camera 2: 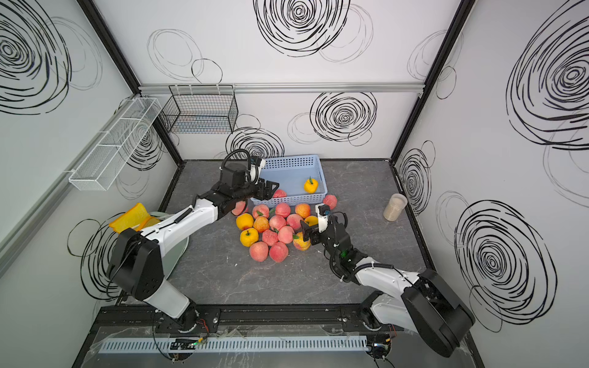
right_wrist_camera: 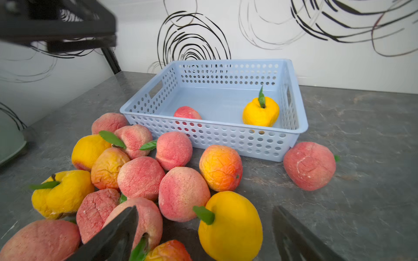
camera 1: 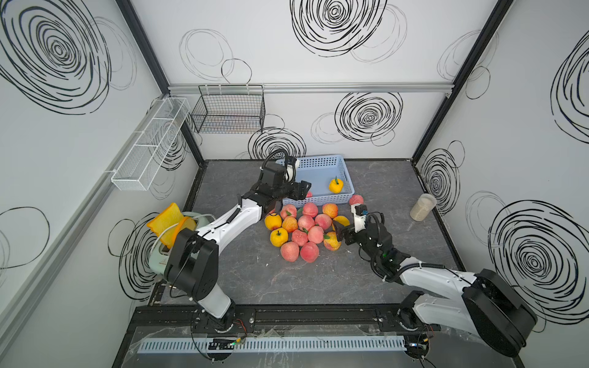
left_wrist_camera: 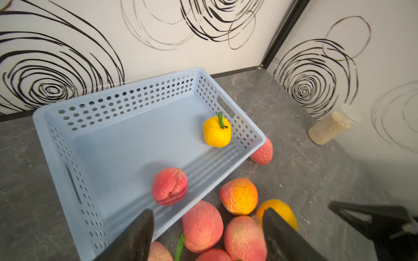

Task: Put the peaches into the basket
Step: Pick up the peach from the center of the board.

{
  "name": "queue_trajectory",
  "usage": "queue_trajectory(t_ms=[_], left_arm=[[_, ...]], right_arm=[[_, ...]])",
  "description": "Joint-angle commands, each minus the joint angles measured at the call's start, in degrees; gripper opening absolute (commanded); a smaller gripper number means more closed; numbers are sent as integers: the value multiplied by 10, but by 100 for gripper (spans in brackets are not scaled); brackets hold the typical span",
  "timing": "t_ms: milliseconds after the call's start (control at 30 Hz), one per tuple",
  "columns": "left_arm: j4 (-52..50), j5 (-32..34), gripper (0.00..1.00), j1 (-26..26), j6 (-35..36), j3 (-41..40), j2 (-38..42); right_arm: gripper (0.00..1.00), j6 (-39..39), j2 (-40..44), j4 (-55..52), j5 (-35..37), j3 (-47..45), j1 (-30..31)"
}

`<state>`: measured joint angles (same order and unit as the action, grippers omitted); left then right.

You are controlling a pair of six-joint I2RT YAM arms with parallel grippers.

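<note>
Top views show grey tabletop (camera 1: pixel 255 280) (swirl-scribbled walls (camera 1: pixel 271 38)).

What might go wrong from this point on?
1. The right gripper hangs open over the tight pile; closing on the yellow peach may knock neighbours rolling.
2. The left gripper, open, sits over the near wall of the basket; pulling back low might snag and shift it.
3. Both grippers work close together and may collide.
</note>
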<state>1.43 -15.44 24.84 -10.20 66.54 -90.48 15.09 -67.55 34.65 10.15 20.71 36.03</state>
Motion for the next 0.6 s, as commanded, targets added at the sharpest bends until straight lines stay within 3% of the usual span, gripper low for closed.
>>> queue_trajectory(t_ms=[0, 167, 267, 433, 567], left_arm=[[32, -66, 80, -1, 26, -33, 45], [-53, -130, 80, 8, 103, -53, 100], [-57, -122, 81, 36, 140, -85, 150], [-57, -136, 83, 74, 183, -104, 191], [-43, -139, 84, 79, 171, -112, 204]], right_arm=[[95, 70, 10, -88, -51, 39, -53], [95, 89, 9, -201, -93, 103, -113], [95, 106, -18, -266, -130, 141, -171], [97, 112, -75, -280, -209, 165, -265], [97, 137, -120, -259, -263, 184, -317]])
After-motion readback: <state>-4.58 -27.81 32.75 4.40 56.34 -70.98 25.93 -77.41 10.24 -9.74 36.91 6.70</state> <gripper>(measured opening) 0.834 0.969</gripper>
